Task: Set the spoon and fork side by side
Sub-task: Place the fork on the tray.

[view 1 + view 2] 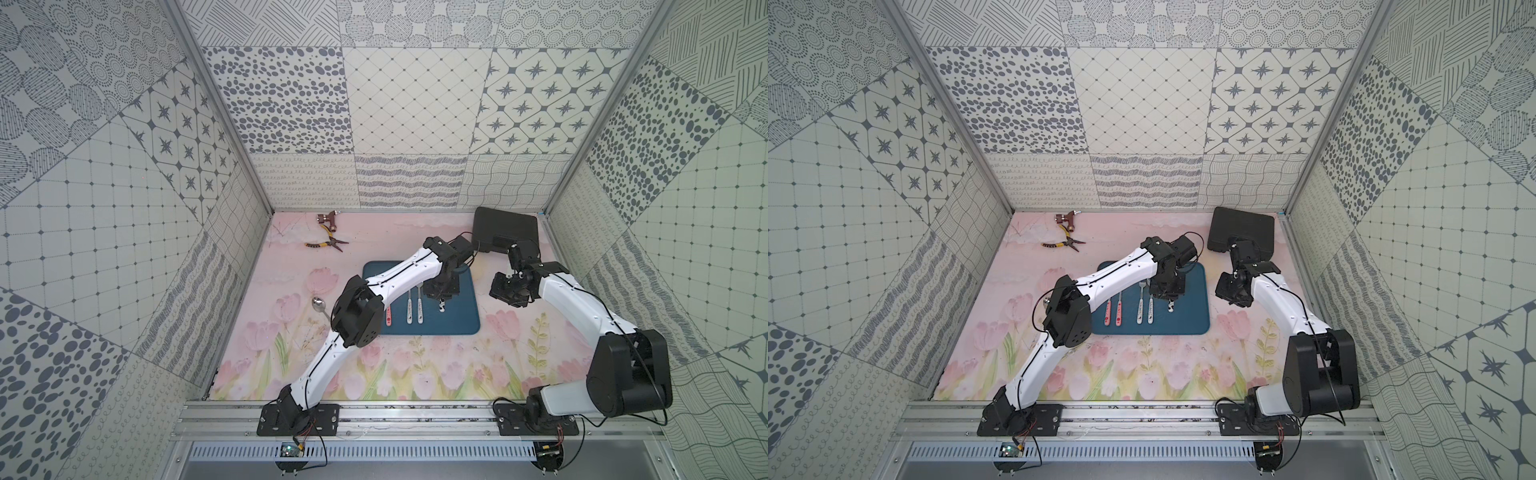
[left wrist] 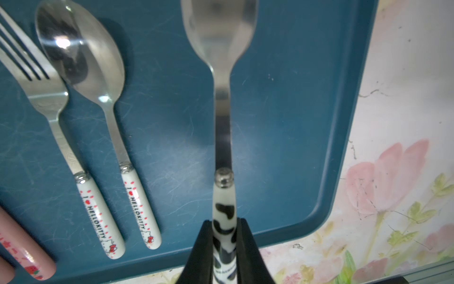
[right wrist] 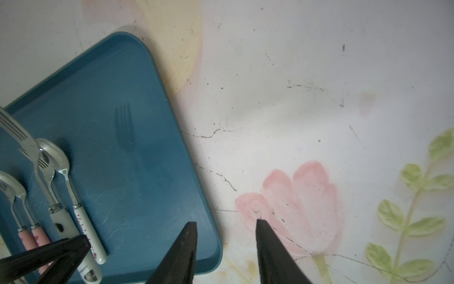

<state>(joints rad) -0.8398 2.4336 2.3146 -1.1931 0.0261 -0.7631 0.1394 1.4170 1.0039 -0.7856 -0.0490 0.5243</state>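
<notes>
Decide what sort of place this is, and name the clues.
Probably a robot test cell, not a dining room: patterned panel walls, two arms bolted to a rail, the left gripper holding a fork over a blue tray.

a robot lab test cell, not a home: patterned wall panels (image 1: pixel 415 104) box in a tulip-printed counter (image 1: pixel 415 374). in front of the blue tray (image 1: pixel 465 326), an aluminium rail (image 1: pixel 415 415) carries the left arm base (image 1: pixel 297 419) and right arm base (image 1: pixel 536 419), wiring bare. pliers (image 1: pixel 328 243) lie beyond the tray's far left corner.
</notes>
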